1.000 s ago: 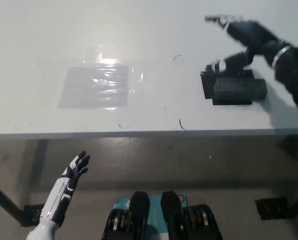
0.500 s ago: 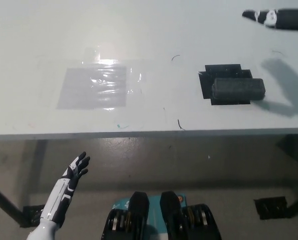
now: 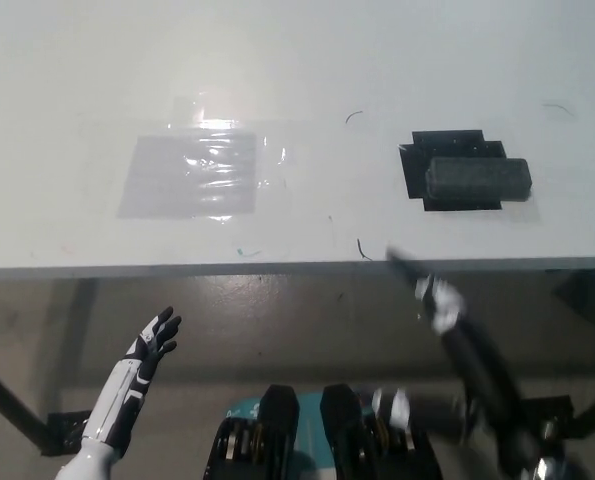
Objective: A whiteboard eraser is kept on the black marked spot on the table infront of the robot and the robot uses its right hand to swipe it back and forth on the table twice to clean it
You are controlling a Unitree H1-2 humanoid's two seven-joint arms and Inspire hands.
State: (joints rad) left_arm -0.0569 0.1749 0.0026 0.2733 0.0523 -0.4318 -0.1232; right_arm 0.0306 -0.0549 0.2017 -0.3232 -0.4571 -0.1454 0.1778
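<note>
White left hand [image 3: 149, 345], fingers spread and holding nothing, rests below the near edge of the pale grey table [image 3: 307, 60], far left of the eraser and well apart from it.

Clear glossy plastic sheet [image 3: 192, 172] lies flat on the table, well left of the eraser, taped at its edges by the look of it.

Dark grey block-shaped whiteboard eraser [image 3: 477, 179] lies long side across the view, on the black marked spot of tape [image 3: 445, 150], overlapping the mark's near edge and jutting past its right side. Nothing touches it.

Handling, as a judgement: likely light, with a stiff body and a soft felt face. It should slide easily on the smooth tabletop, so it could skid out from under a loose hold. Best taken from above, fingers across the long sides near the middle, pressing down while swiping.

Black right hand [image 3: 432, 292], badly motion-blurred, sits below the table edge, nearer the robot than the eraser and slightly left of it. It holds nothing and touches neither eraser nor table. Fingers appear stretched out, though blur makes their spread uncertain.
</note>
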